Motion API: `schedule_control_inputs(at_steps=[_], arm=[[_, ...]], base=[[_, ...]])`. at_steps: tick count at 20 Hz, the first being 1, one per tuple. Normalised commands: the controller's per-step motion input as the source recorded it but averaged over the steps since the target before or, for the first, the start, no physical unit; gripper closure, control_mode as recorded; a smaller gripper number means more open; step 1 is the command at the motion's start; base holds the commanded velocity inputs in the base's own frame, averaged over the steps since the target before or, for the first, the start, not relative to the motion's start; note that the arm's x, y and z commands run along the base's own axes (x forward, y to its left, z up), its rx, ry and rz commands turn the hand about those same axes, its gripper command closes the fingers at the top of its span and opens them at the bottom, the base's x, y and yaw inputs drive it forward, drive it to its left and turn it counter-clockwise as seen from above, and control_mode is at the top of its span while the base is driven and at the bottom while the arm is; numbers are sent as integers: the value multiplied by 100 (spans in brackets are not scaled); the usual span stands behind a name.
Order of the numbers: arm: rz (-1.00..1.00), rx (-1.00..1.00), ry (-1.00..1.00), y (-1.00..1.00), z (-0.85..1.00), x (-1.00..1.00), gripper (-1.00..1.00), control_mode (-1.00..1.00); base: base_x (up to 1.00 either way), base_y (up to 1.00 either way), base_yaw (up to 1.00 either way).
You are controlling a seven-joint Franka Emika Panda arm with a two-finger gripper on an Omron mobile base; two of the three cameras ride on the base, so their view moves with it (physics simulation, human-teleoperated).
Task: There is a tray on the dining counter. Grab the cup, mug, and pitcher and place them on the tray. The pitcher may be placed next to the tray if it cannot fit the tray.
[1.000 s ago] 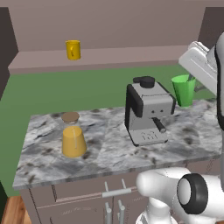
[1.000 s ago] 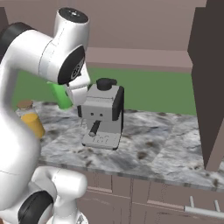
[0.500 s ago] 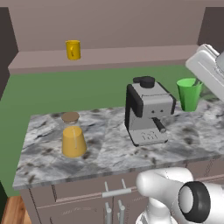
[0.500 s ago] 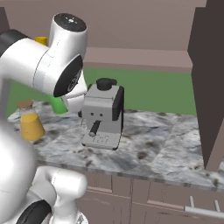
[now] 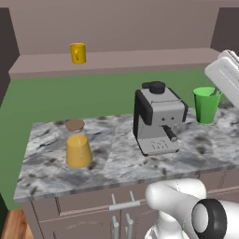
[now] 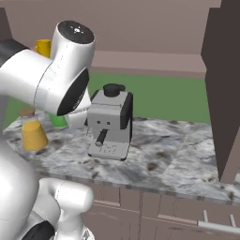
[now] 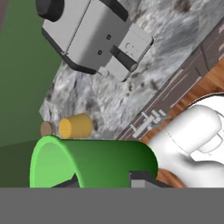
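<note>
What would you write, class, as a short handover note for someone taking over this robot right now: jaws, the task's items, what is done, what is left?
Gripper: jaws shut on the green cup, held in the air to the right of the coffee machine.
Pitcher: standing on the marble counter, left of the coffee machine.
Yellow mug: on the ledge behind the counter.
Tray: not in sight from here.
Done: cup picked up.
Left: carry the cup to the tray, then fetch the mug and the pitcher.
</note>
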Motion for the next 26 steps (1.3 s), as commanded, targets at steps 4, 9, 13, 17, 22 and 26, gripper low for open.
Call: schedule_control_inputs(at_steps=[4, 9, 13, 17, 22, 26], arm=[[0, 0, 0, 0, -14, -19, 100, -100], [0, 0, 0, 1, -27, -14, 100, -100], [0, 0, 0, 2, -33, -10, 100, -100], [0, 0, 0, 1, -23, 0, 100, -100], [0, 0, 0, 2, -9, 0, 100, -100], [0, 0, 0, 0, 0, 0, 100, 100]], base=[[0, 0, 0], [0, 0, 0], [0, 0, 0], [0, 0, 0], [0, 0, 0], [-17, 1, 11]])
